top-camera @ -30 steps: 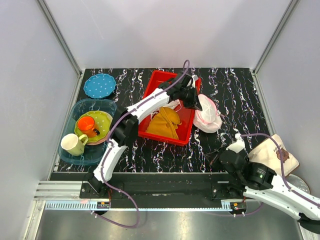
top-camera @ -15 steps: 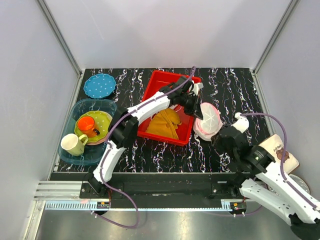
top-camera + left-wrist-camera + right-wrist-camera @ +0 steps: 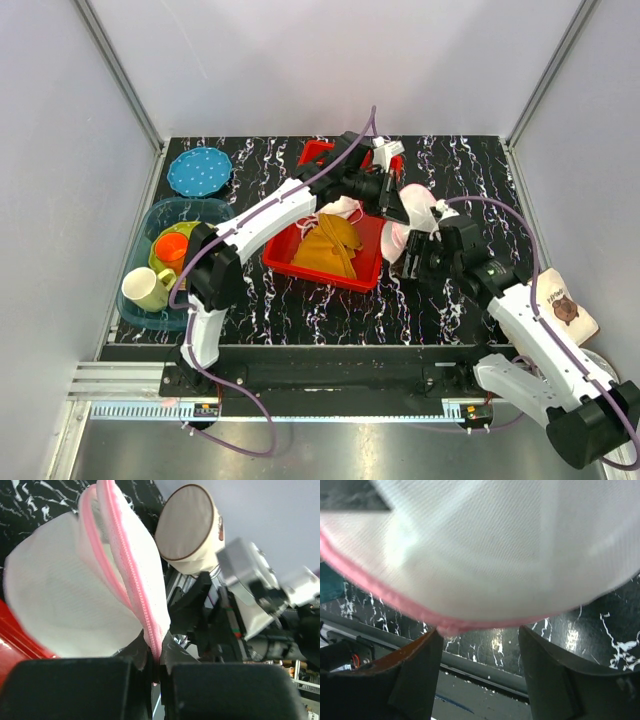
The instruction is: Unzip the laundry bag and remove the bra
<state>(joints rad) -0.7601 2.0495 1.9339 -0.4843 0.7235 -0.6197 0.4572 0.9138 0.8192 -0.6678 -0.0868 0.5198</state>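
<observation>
Arms from both sides meet at the laundry bag [image 3: 424, 214], which is lifted off the black table [image 3: 470, 165], just past the right side of the red tray [image 3: 366, 268], about midway between the table's far and near edges.

The left arm reaches a long way from its base at the near edge. It goes slanting over the red tray and bends down at the wrist. The left gripper [image 3: 398, 208] is pinched tight on the bag's pink zipper edge. In the left wrist view its two black fingers [image 3: 135, 680] are squeezed together on the pink strip, and the round white bag [image 3: 70, 595] bulges out above them.

The right arm comes up from the near right corner, folds at the elbow and points toward the bag from below. The right gripper [image 3: 418, 250] has its jaws spread apart. In the right wrist view the fingers [image 3: 415, 675] stand wide, and the bag's white mesh [image 3: 495, 545] with its pink rim hangs just above them. They hold nothing.

A yellow cloth [image 3: 326, 245] lies in the red tray. A tan cloth bag lies on its side by the table's right edge.
</observation>
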